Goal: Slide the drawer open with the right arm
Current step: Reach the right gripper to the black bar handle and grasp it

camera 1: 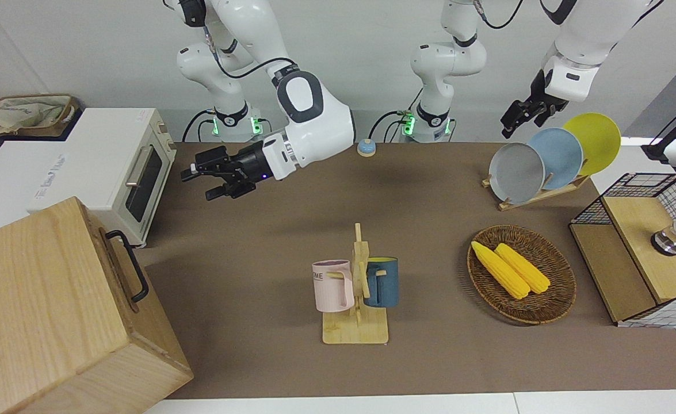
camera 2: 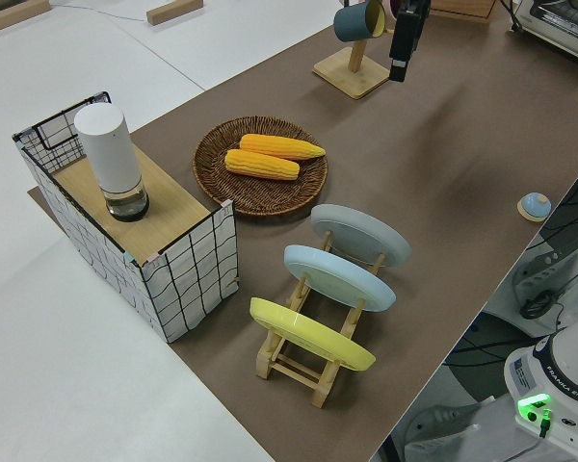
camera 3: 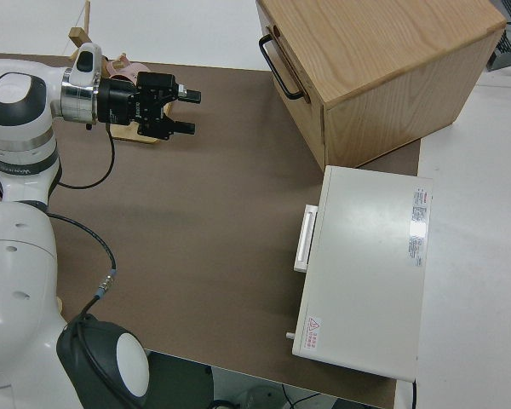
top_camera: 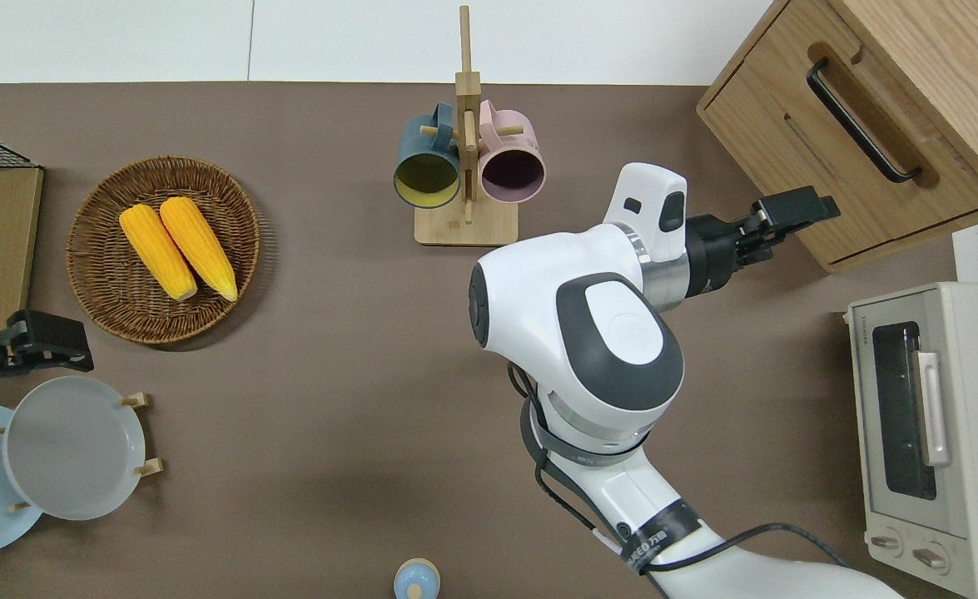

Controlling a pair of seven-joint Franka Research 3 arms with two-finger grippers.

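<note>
Front view: right gripper (camera 1: 214, 179) was up in the air w/ its fingers spread apart and nothing btwn them, pointing toward the right arm's end of the table, where the toaster oven (camera 1: 120, 172) and the cabinet (camera 1: 56, 310) stood. Drawer (camera 1: 122, 270) sat flush in the cabinet, shut; black bar handle (camera 1: 126, 265) untouched. Left arm parked.

Overhead view: right gripper (top_camera: 776, 223) was over bare mat just beside the cabinet's (top_camera: 913, 100) front, apart from the drawer (top_camera: 851, 158) face and well short of the handle (top_camera: 861, 122), which ran diagonally across the front.

Left side view: showed only the gripper's (camera 2: 402, 43) tip near the mug rack (camera 2: 358, 48); drawer not in it.

Right side view: gripper (camera 3: 180, 106) level, jaws agape, empty, aimed at the handle (camera 3: 279, 66) w/ a clear gap btwn.

Judgement: the step in hand was the approach, no grasp yet. Next move prob. calls for lining the fingers across the bar, closing on it, then pulling straight out along the drawer's slide.
</note>
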